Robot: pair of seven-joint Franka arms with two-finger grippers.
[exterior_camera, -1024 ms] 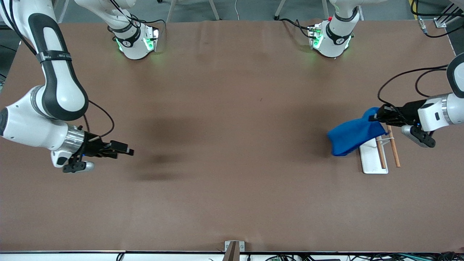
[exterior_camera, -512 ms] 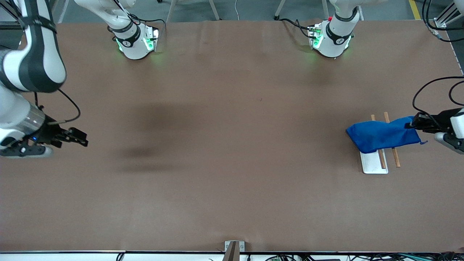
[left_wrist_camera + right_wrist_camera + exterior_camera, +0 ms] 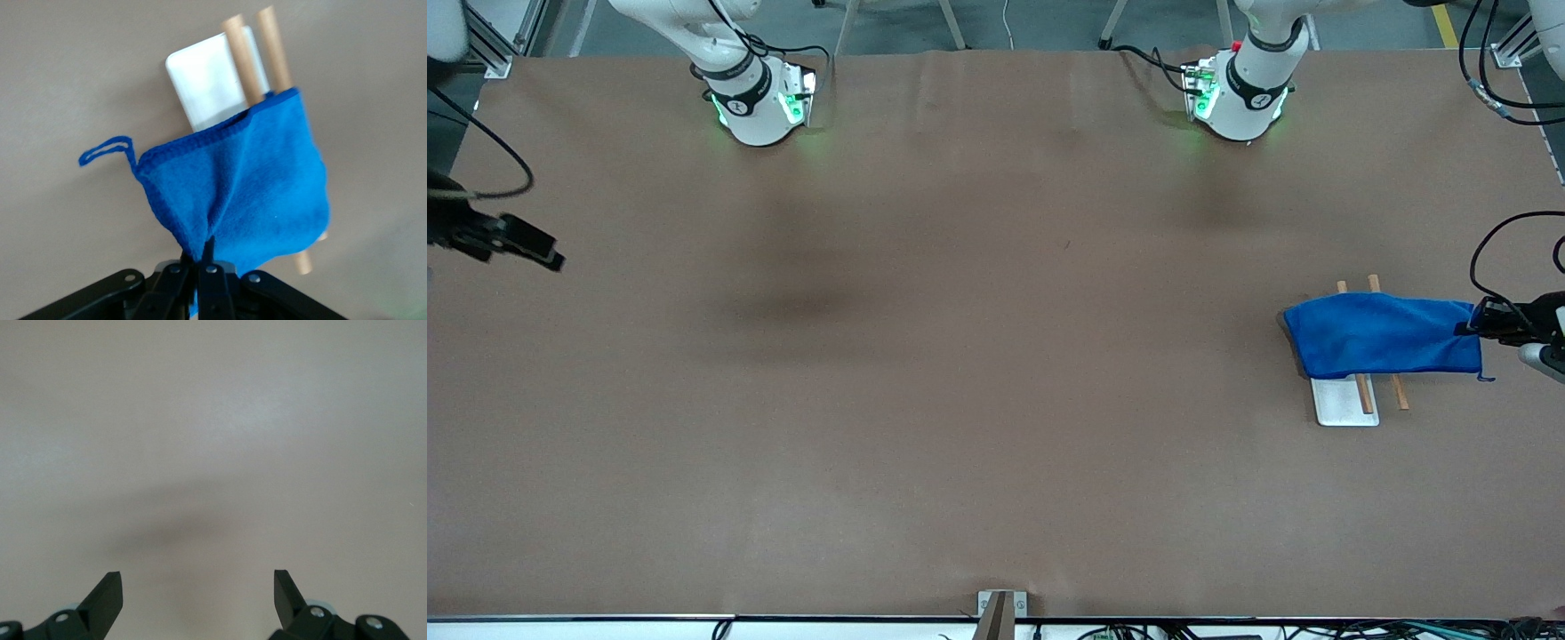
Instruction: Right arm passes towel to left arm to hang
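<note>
The bright blue towel (image 3: 1383, 336) is draped across the two wooden rods (image 3: 1364, 394) of the white tray (image 3: 1343, 405), at the left arm's end of the table. My left gripper (image 3: 1476, 324) is shut on one edge of the towel, which it pinches between its fingers in the left wrist view (image 3: 200, 248). The towel (image 3: 247, 187) spreads over the rods (image 3: 275, 50) there, and its small loop (image 3: 103, 150) hangs free at a corner. My right gripper (image 3: 547, 253) is open and empty, held over the right arm's end of the table, and shows open over bare table in the right wrist view (image 3: 198, 587).
The brown table (image 3: 996, 356) carries only the tray and towel. The two arm bases (image 3: 760, 107) stand along the table's edge farthest from the front camera. A small bracket (image 3: 1000, 609) sits at the edge nearest that camera.
My left gripper has pulled the towel across the rods toward the left arm's end, spreading it flat. My right arm has drawn back toward the table's edge and risen.
</note>
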